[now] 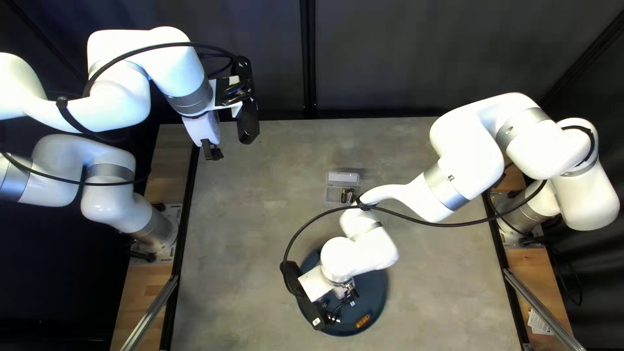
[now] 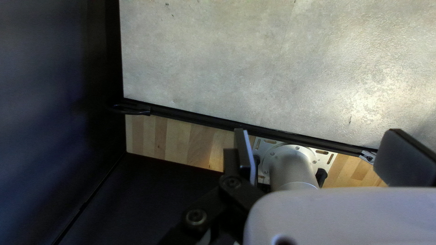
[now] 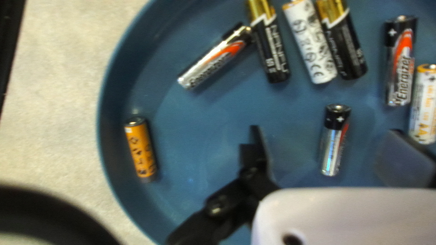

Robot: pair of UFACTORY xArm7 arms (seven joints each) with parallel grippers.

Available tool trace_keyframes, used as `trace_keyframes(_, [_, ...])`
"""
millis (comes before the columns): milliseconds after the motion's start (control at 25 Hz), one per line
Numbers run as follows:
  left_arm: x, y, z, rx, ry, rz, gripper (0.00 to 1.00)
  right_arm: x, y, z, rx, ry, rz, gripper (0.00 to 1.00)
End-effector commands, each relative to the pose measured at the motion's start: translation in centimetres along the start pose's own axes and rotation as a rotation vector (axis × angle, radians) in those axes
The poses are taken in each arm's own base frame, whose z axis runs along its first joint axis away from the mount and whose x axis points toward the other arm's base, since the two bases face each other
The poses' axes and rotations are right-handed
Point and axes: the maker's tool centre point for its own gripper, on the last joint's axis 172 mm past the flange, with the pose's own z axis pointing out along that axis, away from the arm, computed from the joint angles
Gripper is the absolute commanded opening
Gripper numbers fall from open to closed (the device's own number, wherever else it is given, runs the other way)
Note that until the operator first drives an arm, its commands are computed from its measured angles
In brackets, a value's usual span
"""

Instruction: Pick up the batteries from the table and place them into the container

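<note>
In the top left view, my right gripper (image 1: 342,307) hangs over the round blue tray (image 1: 379,294), near an orange battery (image 1: 363,321). A small clear container (image 1: 333,194) on the table holds batteries (image 1: 348,195). My left gripper (image 1: 224,122) is raised at the far left, away from both. In the right wrist view, my gripper (image 3: 318,152) is open, with a silver-and-black battery (image 3: 334,140) lying between its fingers, untouched. Beyond lie a white battery (image 3: 311,43) and several others; the orange battery (image 3: 140,148) is to one side. My left gripper (image 2: 320,152) stands open and empty.
My right arm (image 1: 448,182) reaches across the table (image 1: 260,227) from its right edge, its black cable looping close past the container. The left arm's base (image 1: 156,231) stands on the wooden strip. A dark curtain (image 1: 390,58) hangs behind the far edge.
</note>
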Motion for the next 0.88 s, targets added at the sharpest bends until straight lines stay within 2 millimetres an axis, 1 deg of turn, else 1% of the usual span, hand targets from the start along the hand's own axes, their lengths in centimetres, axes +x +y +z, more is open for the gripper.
trace_keyframes(40, [0.0, 0.0, 0.0, 0.000, 0.000, 0.000, 1.00, 0.1, -0.2, -0.6, -0.005, 0.002, 0.004, 0.00])
trace_keyframes(160, [0.0, 0.0, 0.0, 0.000, 0.000, 0.000, 1.00, 0.1, -0.2, -1.8, -0.018, 0.006, 0.013, 0.00])
trace_keyframes(280, [0.0, 0.0, 0.0, 0.000, 0.000, 0.000, 1.00, -0.1, -0.2, -3.8, -0.038, 0.010, 0.038, 0.00])
trace_keyframes(360, [0.0, 0.0, 0.0, 0.000, 0.000, 0.000, 1.00, -0.3, -0.1, -4.5, -0.043, 0.010, 0.062, 0.00])
trace_keyframes(440, [0.0, 0.0, 0.0, 0.000, 0.000, 0.000, 1.00, -1.2, 0.7, -5.2, -0.040, 0.012, 0.137, 0.00])
trace_keyframes(480, [0.0, 0.0, 0.0, 0.000, 0.000, 0.000, 1.00, -2.2, 1.5, -6.0, -0.035, 0.013, 0.222, 0.00])
trace_keyframes(520, [0.0, 0.0, 0.0, 0.000, 0.000, 0.000, 1.00, -2.8, 2.0, -6.4, -0.032, 0.013, 0.282, 0.00])
trace_keyframes(560, [0.0, 0.0, 0.0, 0.000, 0.000, 0.000, 1.00, -3.2, 2.3, -6.9, -0.029, 0.016, 0.330, 0.00])
trace_keyframes(600, [0.0, 0.0, 0.0, 0.000, 0.000, 0.000, 1.00, -4.2, 2.8, -7.5, -0.014, 0.013, 0.414, 0.00])
trace_keyframes(640, [0.0, 0.0, 0.0, 0.000, 0.000, 0.000, 1.00, -4.6, 3.0, -7.7, -0.004, 0.013, 0.454, 0.00])
trace_keyframes(680, [0.0, 0.0, 0.0, 0.000, 0.000, 0.000, 1.00, -5.5, 3.3, -8.2, 0.011, 0.009, 0.527, 0.00])
trace_keyframes(800, [0.0, 0.0, 0.0, 0.000, 0.000, 0.000, 1.00, -6.2, 3.4, -9.2, 0.037, 0.020, 0.610, 0.00])
trace_keyframes(880, [0.0, 0.0, 0.0, 0.000, 0.000, 0.000, 1.00, -6.2, 3.4, -9.3, 0.042, 0.020, 0.611, 0.00])
